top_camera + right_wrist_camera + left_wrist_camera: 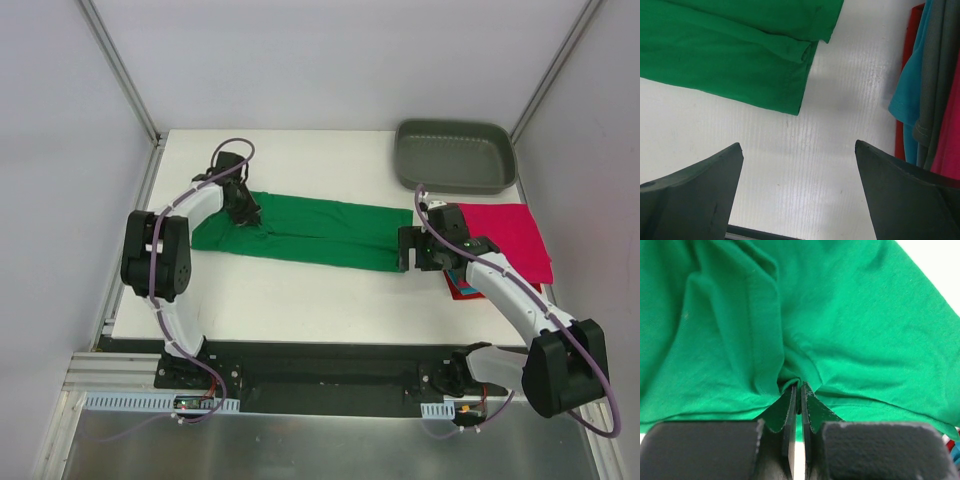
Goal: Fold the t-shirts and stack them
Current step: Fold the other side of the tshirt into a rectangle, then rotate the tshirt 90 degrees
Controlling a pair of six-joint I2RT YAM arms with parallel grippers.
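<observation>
The bright green t-shirt lies folded into a long strip across the middle of the white table. My left gripper is shut on a pinch of its cloth near the left end; in the left wrist view the green cloth bunches between the closed fingertips. My right gripper is open and empty just past the shirt's right end, above bare table. A stack with a crimson-pink shirt on top lies to the right; teal and red edges show beneath it.
A grey plastic tray stands at the back right corner. The stack of folded shirts sits close to the right arm. White walls enclose the table on left, back and right.
</observation>
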